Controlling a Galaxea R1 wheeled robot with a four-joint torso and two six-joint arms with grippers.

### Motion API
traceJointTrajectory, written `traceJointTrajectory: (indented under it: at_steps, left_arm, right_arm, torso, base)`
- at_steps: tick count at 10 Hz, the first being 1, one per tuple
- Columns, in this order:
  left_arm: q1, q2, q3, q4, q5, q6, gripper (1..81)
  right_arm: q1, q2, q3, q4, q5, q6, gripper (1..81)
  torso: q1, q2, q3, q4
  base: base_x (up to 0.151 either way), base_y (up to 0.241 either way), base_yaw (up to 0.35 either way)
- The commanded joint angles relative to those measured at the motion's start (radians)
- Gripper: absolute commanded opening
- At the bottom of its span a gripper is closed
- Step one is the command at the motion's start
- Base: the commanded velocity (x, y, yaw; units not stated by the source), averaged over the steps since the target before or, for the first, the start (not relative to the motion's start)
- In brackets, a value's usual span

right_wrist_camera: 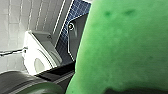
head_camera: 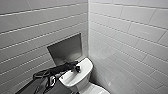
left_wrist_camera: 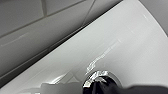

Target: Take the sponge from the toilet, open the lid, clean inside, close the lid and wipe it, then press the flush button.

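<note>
On the tank top of the toilet, the left claw sits over the flush button.
Whether that claw is open or closed I cannot tell. Its dark tip is right at the button's shiny rim, contact unclear. The button looks small, rigid and slick, set in glossy ceramic, so it likely wants a straight push on its middle, not a grip. The sponge, bright green, looms close at the right wrist, well apart from the toilet, apparently pinched in the right claw. Soft and light, it should squash easily.
</note>
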State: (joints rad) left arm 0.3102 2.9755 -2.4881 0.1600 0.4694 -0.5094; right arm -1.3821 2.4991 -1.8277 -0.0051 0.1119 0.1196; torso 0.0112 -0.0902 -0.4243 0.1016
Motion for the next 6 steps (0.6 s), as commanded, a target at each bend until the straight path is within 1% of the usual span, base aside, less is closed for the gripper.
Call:
traceJointTrajectory:
  at_steps: [1,5,6]
  left_arm:
    - [-0.133,0.002,0.011,0.013,0.041,0.006,1.0]
    - [-0.150,-0.015,0.024,0.003,0.041,0.006,1.0]
    - [-0.164,-0.041,0.069,-0.010,0.045,0.005,1.0]
  right_arm:
    - [0.025,-0.003,-0.002,-0.006,-0.060,-0.001,1.0]
    - [0.024,-0.010,-0.002,-0.004,-0.060,-0.001,1.0]
    - [0.021,-0.015,0.002,-0.006,-0.060,0.000,1.0]
  torso:
    - [0.000,0.000,0.000,0.000]
    - [0.000,0.000,0.000,0.000]
    - [0.000,0.000,0.000,0.000]
  base:
    - [0.000,0.000,0.000]
    - [0.000,0.000,0.000]
    - [0.000,0.000,0.000]
